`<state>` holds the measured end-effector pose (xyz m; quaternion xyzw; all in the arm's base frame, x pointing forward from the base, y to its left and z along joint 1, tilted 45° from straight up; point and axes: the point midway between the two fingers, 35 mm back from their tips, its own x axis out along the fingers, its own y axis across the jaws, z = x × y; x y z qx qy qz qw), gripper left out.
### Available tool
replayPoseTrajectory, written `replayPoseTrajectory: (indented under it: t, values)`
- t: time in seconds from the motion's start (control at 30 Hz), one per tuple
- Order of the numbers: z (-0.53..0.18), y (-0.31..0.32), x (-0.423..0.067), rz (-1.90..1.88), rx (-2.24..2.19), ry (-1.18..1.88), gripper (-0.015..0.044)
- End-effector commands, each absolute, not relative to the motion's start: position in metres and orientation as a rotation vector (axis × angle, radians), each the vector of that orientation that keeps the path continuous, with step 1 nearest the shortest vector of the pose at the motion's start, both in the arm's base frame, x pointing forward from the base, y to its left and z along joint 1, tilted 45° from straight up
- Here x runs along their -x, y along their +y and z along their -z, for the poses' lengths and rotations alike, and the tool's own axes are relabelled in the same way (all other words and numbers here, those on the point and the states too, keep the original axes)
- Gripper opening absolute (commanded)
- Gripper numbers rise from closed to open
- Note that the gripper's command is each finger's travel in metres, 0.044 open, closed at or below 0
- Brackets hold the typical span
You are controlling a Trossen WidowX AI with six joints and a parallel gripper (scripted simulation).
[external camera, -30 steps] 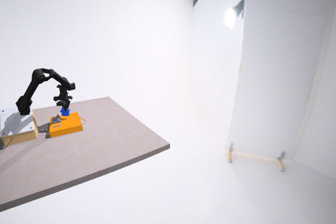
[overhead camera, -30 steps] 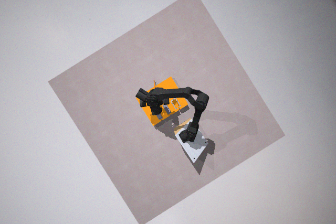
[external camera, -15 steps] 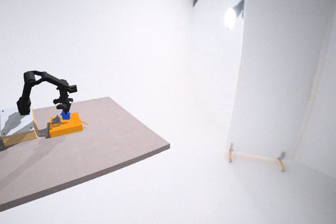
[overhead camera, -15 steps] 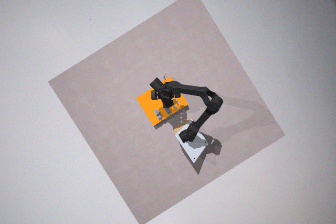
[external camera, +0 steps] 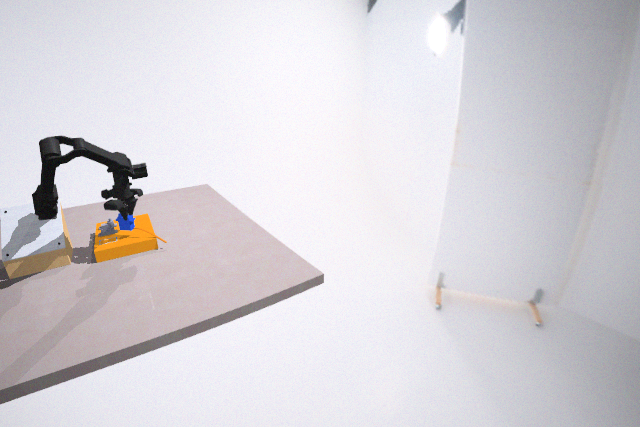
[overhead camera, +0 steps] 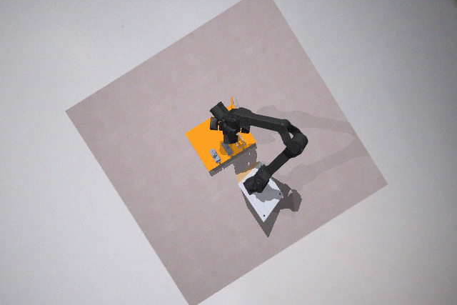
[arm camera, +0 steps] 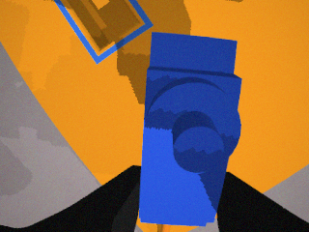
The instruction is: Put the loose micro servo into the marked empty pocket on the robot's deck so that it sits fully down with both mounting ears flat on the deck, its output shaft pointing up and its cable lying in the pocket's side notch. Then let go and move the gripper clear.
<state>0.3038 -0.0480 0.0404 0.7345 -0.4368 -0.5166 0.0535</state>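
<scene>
One blue micro servo (arm camera: 187,135) pinched in the pincer (arm camera: 177,209), shaft up, above the orange deck (arm camera: 270,91); marked pocket (arm camera: 98,10) sits off to one side, so translate before lowering.

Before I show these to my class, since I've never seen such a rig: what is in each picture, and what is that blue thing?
The black machine is a jointed robot arm bolted to a white base plate on a table. One picture looks straight down, one from the side across the room, and one from a camera on the arm's wrist. On the table sits an orange deck with small grey parts. The blue thing is a micro servo, a tiny motor, and the gripper is shut on it. The blue-outlined pocket is where it should go; it is empty.
</scene>
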Motion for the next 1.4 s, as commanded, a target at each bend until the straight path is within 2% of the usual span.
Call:
replayPoseTrajectory:
  t: [0.0, 0.73, 1.37]
  values:
    - [-0.0410, -0.0480, -0.3036, 1.524, -2.302, -1.465, 0.0000]
    - [-0.0410, -0.0480, -0.3036, 1.066, -2.622, -2.350, 0.0000]
    - [-0.0410, -0.0480, -0.3036, 0.310, -2.646, -3.150, 0.0000]
